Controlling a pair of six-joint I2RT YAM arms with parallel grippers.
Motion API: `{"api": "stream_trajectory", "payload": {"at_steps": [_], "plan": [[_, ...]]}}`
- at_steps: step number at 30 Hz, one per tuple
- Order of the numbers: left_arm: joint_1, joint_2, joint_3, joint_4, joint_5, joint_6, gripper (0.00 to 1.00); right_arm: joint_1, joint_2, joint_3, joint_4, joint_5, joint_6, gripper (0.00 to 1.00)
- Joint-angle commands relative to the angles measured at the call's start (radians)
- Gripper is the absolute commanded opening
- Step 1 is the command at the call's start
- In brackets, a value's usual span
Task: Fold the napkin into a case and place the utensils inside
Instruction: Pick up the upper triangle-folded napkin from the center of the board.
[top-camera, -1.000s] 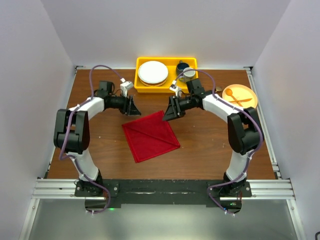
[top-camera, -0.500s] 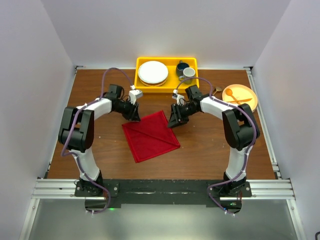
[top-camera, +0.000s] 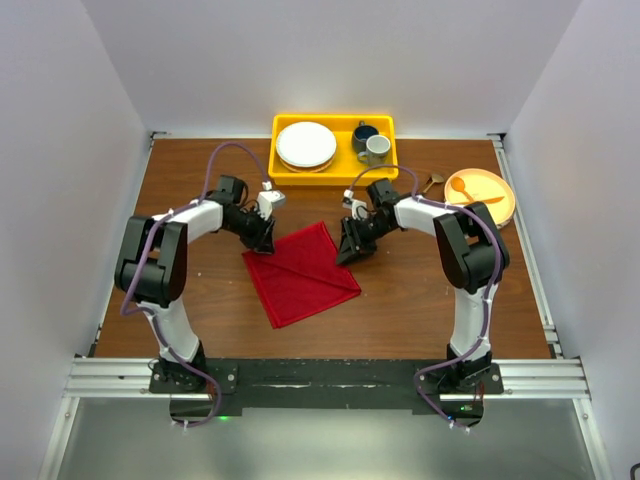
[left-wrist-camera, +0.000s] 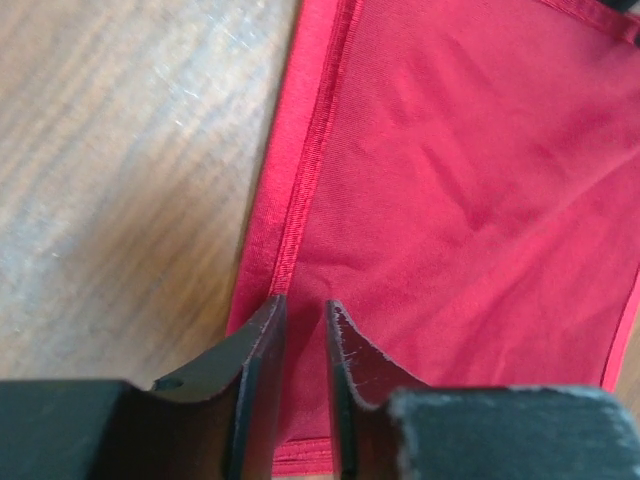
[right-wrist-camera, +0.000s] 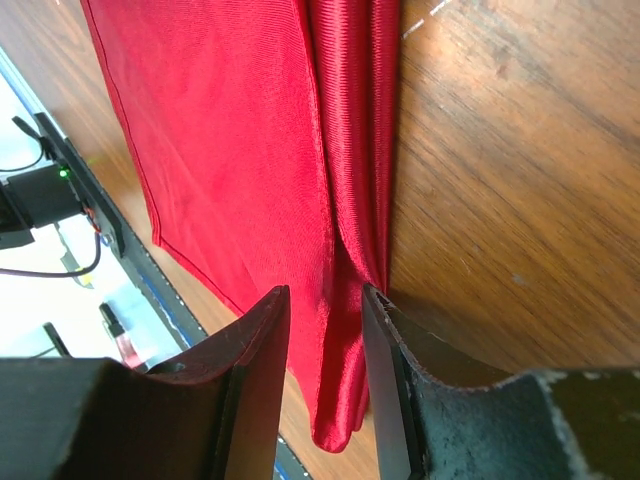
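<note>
Both left claw (left-wrist-camera: 305, 305) and right claw (right-wrist-camera: 325, 295) are parted at the napkin's edge, bare table (top-camera: 405, 290) around

I work in a robotics lab test cell, not a home. My brown wooden tabletop (top-camera: 400, 300) is boxed in on three sides by plain white panel walls (top-camera: 60, 150). At its near edge a bare aluminium rail (top-camera: 540, 378) carries my white-and-black left arm (top-camera: 165, 260) and right arm (top-camera: 470, 250), with purple cables (top-camera: 235, 150) looping off them. A yellow plastic tray (top-camera: 335, 181) of dishes at the tabletop's far edge and a red cloth napkin (top-camera: 300, 275) at its middle look like staged props.
</note>
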Motion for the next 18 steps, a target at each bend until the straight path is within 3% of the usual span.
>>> {"api": "stream_trajectory", "payload": {"at_steps": [1,7,14,18], "plan": [[-0.007,-0.043,0.028,-0.048,0.072,0.067,0.36,0.005,-0.038,0.072,-0.015,0.006,-0.046,0.4],[-0.013,-0.019,0.171,0.056,0.188,0.01,0.53,0.004,-0.037,0.13,0.0,0.042,-0.066,0.4],[-0.076,0.149,0.369,0.036,0.192,0.067,0.59,-0.019,-0.001,0.173,0.047,0.052,-0.045,0.44],[-0.102,0.219,0.39,0.047,0.185,0.093,0.6,-0.031,0.031,0.207,0.055,0.058,-0.043,0.47]]}}
